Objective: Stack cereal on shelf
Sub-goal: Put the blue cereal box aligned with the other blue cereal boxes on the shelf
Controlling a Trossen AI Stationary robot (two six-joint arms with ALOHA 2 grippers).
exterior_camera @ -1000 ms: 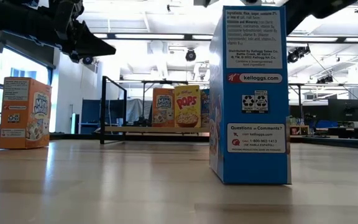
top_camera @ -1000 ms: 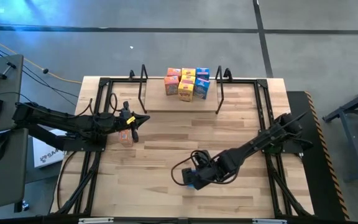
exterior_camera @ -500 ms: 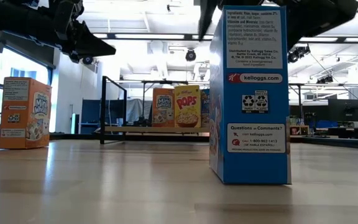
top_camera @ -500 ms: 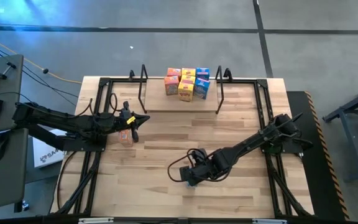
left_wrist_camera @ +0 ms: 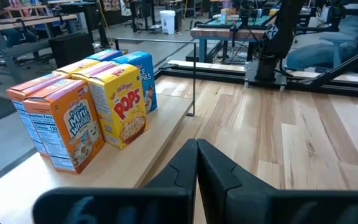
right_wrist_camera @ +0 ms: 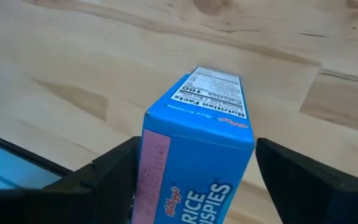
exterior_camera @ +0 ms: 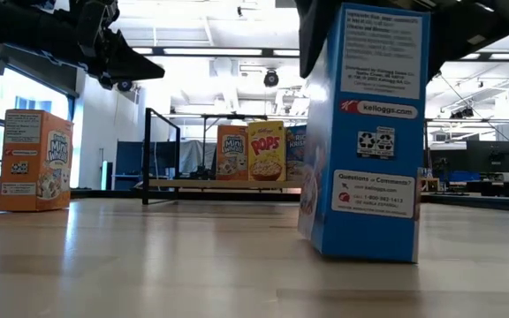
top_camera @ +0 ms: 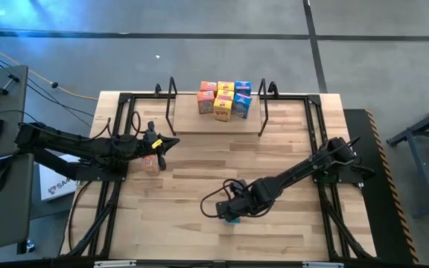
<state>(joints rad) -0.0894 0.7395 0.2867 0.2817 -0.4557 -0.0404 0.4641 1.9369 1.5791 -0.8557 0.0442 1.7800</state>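
A blue cereal box (exterior_camera: 360, 132) stands tilted on the table near its front middle. My right gripper (top_camera: 232, 211) comes down over its top and is still closing around it; the wrist view shows the box top (right_wrist_camera: 194, 134) between the two fingers. On the shelf (top_camera: 214, 123) at the back, several orange, yellow and blue cereal boxes (top_camera: 224, 99) stand on their bases. An orange box (top_camera: 150, 164) stands upright at the table's left. My left gripper (top_camera: 171, 141) hovers shut beside it, touching nothing. My right gripper has the blue box between its two open fingers, not yet pinching it, at two opposite faces near the top end (right_wrist_camera: 143, 158). The fingers (right_wrist_camera: 104, 171) come from above, slanting steeply down. The box leans off upright, with its bottom edge (exterior_camera: 360, 256) still at the table.
Black wire frames (top_camera: 171, 97) rise at both ends of the shelf. Bare table lies between the blue box and the shelf. Black arm mounts run along the table's left and right sides (top_camera: 326, 186).
My right gripper has come down over the blue box's top and shifted a little toward the table's left edge, its fingers now on both sides of the box. The box has tipped from upright to a lean, its bottom staying on the table.
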